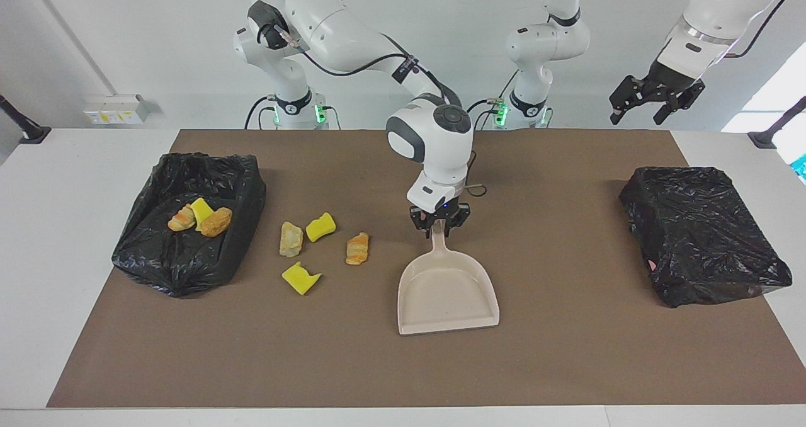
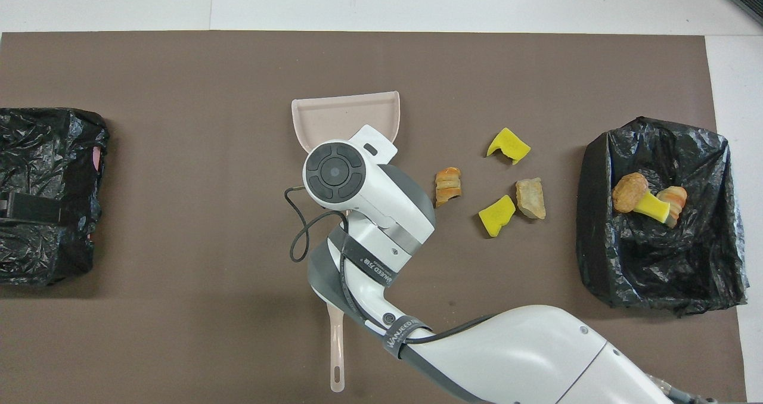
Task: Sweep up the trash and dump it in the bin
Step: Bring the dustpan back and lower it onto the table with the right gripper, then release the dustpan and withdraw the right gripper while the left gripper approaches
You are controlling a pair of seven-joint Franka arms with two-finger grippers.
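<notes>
The beige dustpan (image 1: 448,295) (image 2: 334,118) lies flat at the middle of the brown mat, with its mouth facing away from the robots. My right gripper (image 1: 439,227) is at the tip of its handle. Several bits of trash lie loose between the dustpan and the bin: a croissant piece (image 1: 357,249) (image 2: 447,185), a pale pastry piece (image 1: 291,239), and two yellow sponge chunks (image 1: 320,226) (image 1: 300,278). The black-bagged bin (image 1: 157,269) (image 2: 656,285) at the right arm's end holds three more bits. My left gripper (image 1: 635,117) waits open, high over the left arm's end.
The beige brush (image 2: 337,356) lies nearer to the robots than the dustpan; my right arm covers its head and hides it in the facing view. A second black-bagged box (image 1: 702,235) (image 2: 42,195) sits at the left arm's end of the mat.
</notes>
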